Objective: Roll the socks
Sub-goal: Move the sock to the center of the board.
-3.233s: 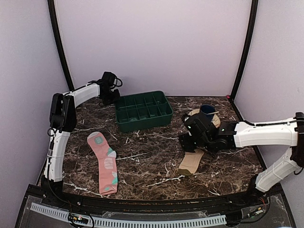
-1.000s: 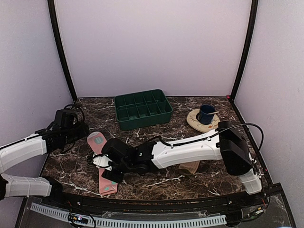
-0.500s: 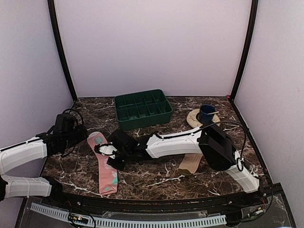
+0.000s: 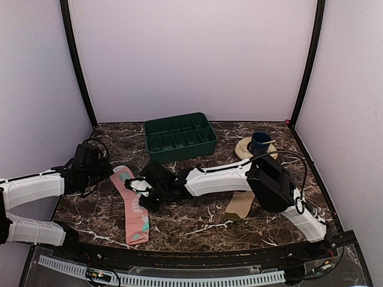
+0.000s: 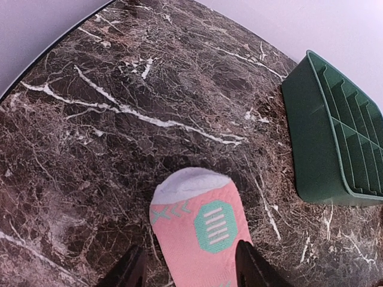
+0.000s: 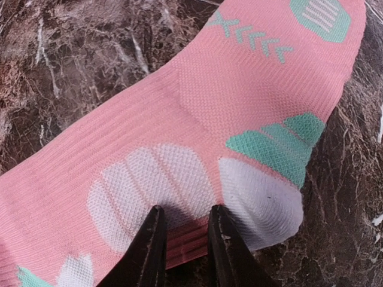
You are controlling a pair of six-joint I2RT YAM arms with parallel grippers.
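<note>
pink sock (image 4: 134,206): flat on the dark marble table (image 4: 197,216), left-near part. We see it run from its white-tipped far end toward the near edge; pink w/ teal & white patches.
tan sock (image 4: 240,205): right of ctr, near side, well apart from the pink sock. The right arm crosses above its far end, so we see only the near part, lying flat.
left gripper (image 5: 190,269): comes in from the left, low over the far end of the pink sock. Jaws released, one finger on each side of the sock's width. The tips don't touch the fabric.
right gripper (image 6: 182,239): its arm stretches across the table to the left & sits down on the sock's middle, by the white & teal heel patch. Jaws closing w/ pink fabric loose btw the fingers, i.e. not yet grasping the pink sock.
green tray (image 4: 179,156): far side, ctr-left, w/ dividers inside, apart from both socks.
blue cup (image 4: 260,142): stands on a pale plate (image 4: 245,152), far right.
</note>
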